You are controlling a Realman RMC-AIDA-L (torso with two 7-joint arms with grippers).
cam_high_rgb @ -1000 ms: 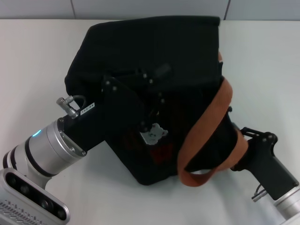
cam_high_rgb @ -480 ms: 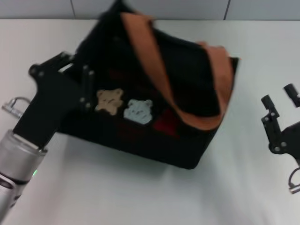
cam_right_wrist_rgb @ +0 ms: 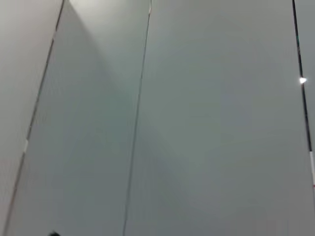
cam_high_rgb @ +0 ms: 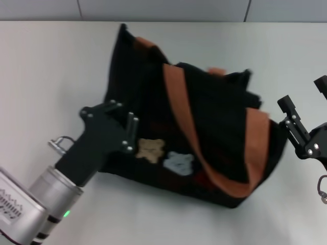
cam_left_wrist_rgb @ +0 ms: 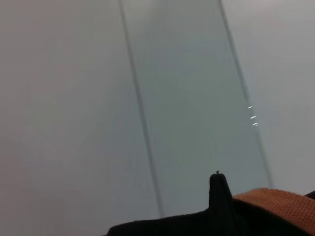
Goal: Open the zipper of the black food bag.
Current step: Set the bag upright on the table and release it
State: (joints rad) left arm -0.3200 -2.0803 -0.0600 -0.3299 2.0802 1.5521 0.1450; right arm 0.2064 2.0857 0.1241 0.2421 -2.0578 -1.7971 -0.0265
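The black food bag [cam_high_rgb: 214, 117] lies tilted on the white table, its front with two bear patches [cam_high_rgb: 163, 155] facing me and an orange-brown handle [cam_high_rgb: 179, 107] draped across it. My left gripper [cam_high_rgb: 122, 125] grips the bag's left end, just left of the patches. To the right of the bag my right gripper [cam_high_rgb: 305, 97] hangs open, a small gap away, holding nothing. The zipper is hidden among the black folds. In the left wrist view a black bag corner [cam_left_wrist_rgb: 219, 196] and a strip of handle [cam_left_wrist_rgb: 275, 209] show.
White table [cam_high_rgb: 51, 66] stretches on all sides of the bag. A grey panelled wall [cam_high_rgb: 163, 9] runs behind the table's far edge. The right wrist view holds only wall panels [cam_right_wrist_rgb: 197, 123].
The bag has swung around and slid right, and its front with the patches now faces me. My left gripper moved leftward and nearer. My right gripper let go of the bag's right end.
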